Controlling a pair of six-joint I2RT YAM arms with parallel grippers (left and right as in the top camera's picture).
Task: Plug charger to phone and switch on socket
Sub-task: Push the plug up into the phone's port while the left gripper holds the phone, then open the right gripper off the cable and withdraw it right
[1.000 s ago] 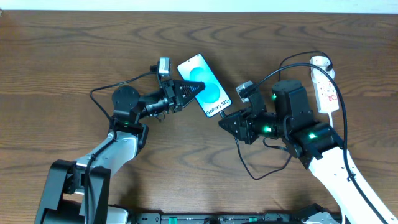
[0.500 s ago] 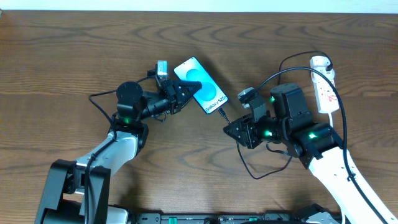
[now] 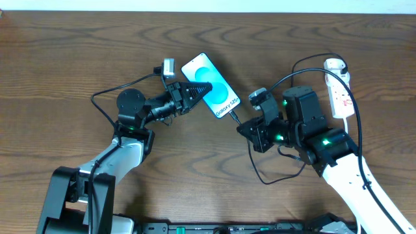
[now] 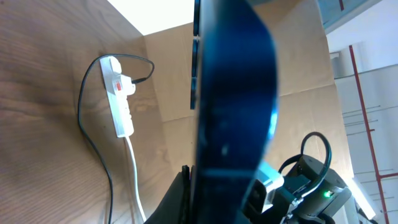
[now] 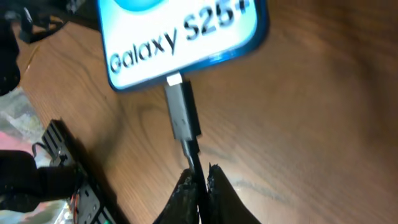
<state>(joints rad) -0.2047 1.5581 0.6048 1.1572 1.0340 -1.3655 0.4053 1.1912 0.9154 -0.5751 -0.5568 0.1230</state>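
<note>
Dark wooden table and its surroundings

We see a brown wooden table with strong wavy grain filling nearly the whole overhead view. A pale strip runs along its far edge, too narrow for us to say what it is. Along the near edge we make out a black rail with small green marks. From the left wrist we see a bright white patch past the tabletop, and a pale wall crossed by a thin red line. From the right wrist we find a blurred pinkish shape at the lower left, which we cannot identify.
</note>
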